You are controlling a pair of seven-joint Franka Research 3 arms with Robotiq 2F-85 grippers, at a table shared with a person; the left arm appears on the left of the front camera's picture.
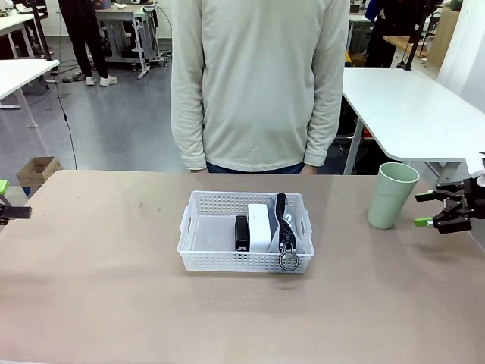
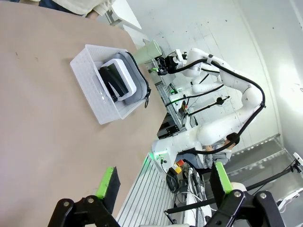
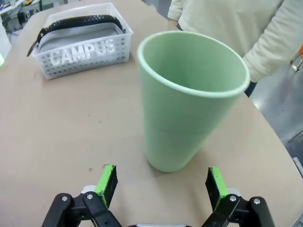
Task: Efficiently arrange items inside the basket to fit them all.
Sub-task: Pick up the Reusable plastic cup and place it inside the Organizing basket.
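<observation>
The white basket (image 1: 244, 261) sits mid-table. Inside it, side by side, lie a small black stapler (image 1: 242, 233), a white boxy device (image 1: 259, 226) and the grey pouch (image 1: 289, 227) standing on edge along the right wall, zipper up. A tall pale green cup (image 1: 392, 195) stands upright on the table to the right, outside the basket. My right gripper (image 1: 424, 210) is open just right of the cup; in the right wrist view the cup (image 3: 189, 104) stands just ahead of the open gripper (image 3: 162, 182), untouched. My left gripper (image 1: 6, 200) is open at the table's left edge, holding nothing.
A person in a pale sweatshirt (image 1: 258, 83) stands at the far edge behind the basket, arms hanging. In the left wrist view the basket (image 2: 90, 85) lies far from my open left gripper (image 2: 163, 182). Bare tabletop (image 1: 106, 258) surrounds the basket.
</observation>
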